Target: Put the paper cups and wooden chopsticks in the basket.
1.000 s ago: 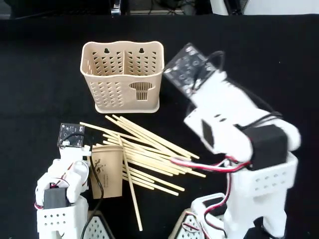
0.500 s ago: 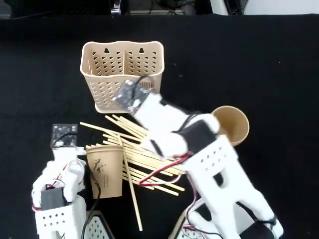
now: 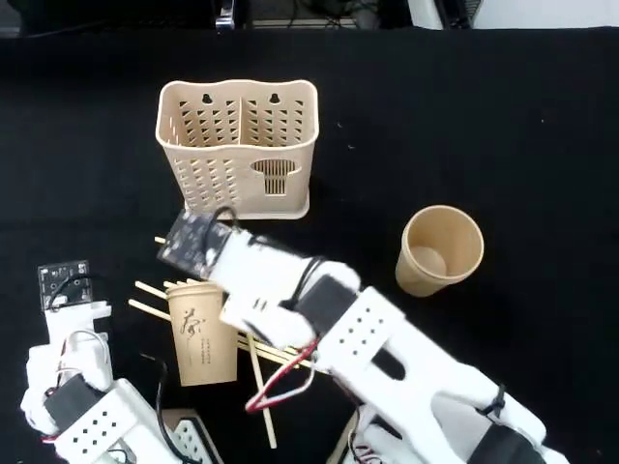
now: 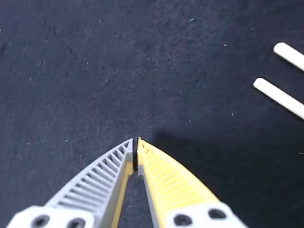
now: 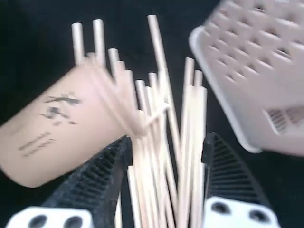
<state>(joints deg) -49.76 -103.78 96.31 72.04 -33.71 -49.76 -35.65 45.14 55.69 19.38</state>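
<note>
While my right jaws hang spread wide over the wooden chopsticks (image 5: 151,95), one prong on either side of the heap and gripping nothing yet, my left jaws sit clenched shut on nothing, low over bare cloth with two stick ends just beside them.

One paper cup (image 5: 57,128) lies on its side right against the sticks, tangled in with them, and I can't tell which is on top. The second cup (image 3: 440,249) stands upright, well apart to the right. The basket (image 3: 222,174) waits beyond the heap, nothing in it that I can see.

Now the danger! If I close here I judge I'll catch too many sticks at once. They're fanned out, not parallel, so some could squirt free or hang crooked. Any stick threaded past that lying cup may drag it along or send it rolling. A long, skewed bundle could also snag the basket's rim and tip the light thing over.

Underneath, the worktop (image 3: 503,116) is black cloth, matte and soft-looking, so sticks may be hard to pinch off it. Beyond its far edge I make out dark gear and cables, nothing clearer.
</note>
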